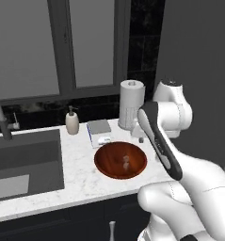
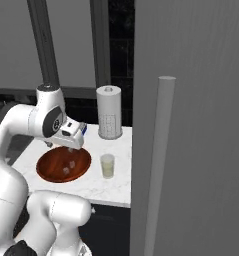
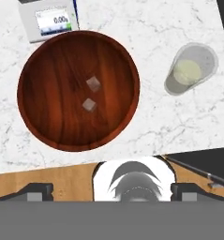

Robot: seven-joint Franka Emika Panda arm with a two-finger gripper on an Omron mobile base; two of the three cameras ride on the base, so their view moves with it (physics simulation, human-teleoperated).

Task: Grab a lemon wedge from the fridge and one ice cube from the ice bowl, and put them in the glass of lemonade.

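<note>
Gripper [image 3: 111,188] spread wide, empty, above ice bowl [image 3: 43,122]; bowl on white marble counter [image 3: 146,122]; glass of lemonade [image 3: 190,69] beside bowl; window [image 1: 62,42] behind.

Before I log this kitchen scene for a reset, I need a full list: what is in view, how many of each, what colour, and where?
ice bowl: one, reddish-brown, on the white marble counter near its front edge.
ice cube: two, pale whitish, lying apart in the bowl's middle.
glass of lemonade: one, clear with pale yellow liquid, on the counter between bowl and fridge.
fridge: one, matte grey, door shut, vertical bar handle, right of the counter.
paper-towel roll: one, white, at the counter's back.
soap dispenser: one, beige, beside the sink.
sink: one, dark, left part of the counter.
scale: one, pale grey, behind the bowl.
pincer: one, open, above the bowl.
</note>
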